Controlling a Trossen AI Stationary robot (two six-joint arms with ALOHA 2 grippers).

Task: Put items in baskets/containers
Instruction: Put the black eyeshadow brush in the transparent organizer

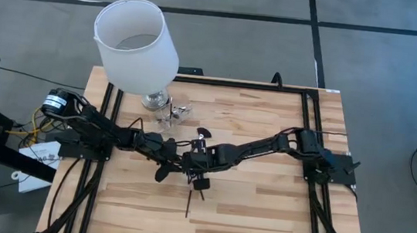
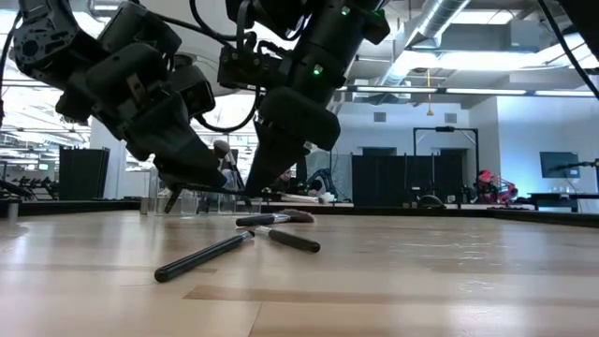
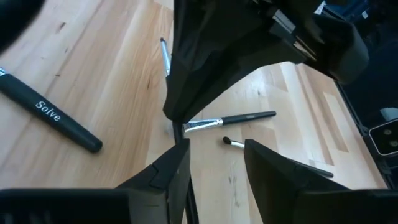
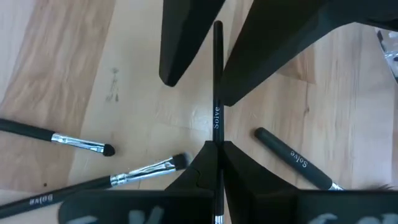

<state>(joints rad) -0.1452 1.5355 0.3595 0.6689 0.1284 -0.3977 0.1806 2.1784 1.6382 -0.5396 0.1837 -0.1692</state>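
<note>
My right gripper (image 4: 217,148) is shut on a thin black makeup brush (image 4: 216,93) at mid-table, above the wood. My left gripper (image 3: 214,152) faces it, open. Its fingers (image 4: 180,43) stand on either side of the brush's free handle end (image 4: 216,28); whether they touch it I cannot tell. In the high view both grippers meet at the table's middle (image 1: 184,159). Other brushes lie flat on the table (image 2: 206,255) (image 2: 292,241) (image 4: 59,139) (image 3: 231,119). The small clear cup (image 1: 174,114) stands by the lamp base. My right gripper pinches the brush's black handle (image 4: 216,138) between its two fingers, just behind the printed word. The brush runs along the fingers and sticks out forward past their tips. It is lifted clear of the table, about level, pointing toward the left gripper.
A large white lampshade on a silver base (image 1: 135,43) stands at the table's far left, right behind the cup. Loose brushes lie near the grippers toward the near edge (image 1: 189,201). Black rails run along the table's left and right sides (image 1: 307,119).
</note>
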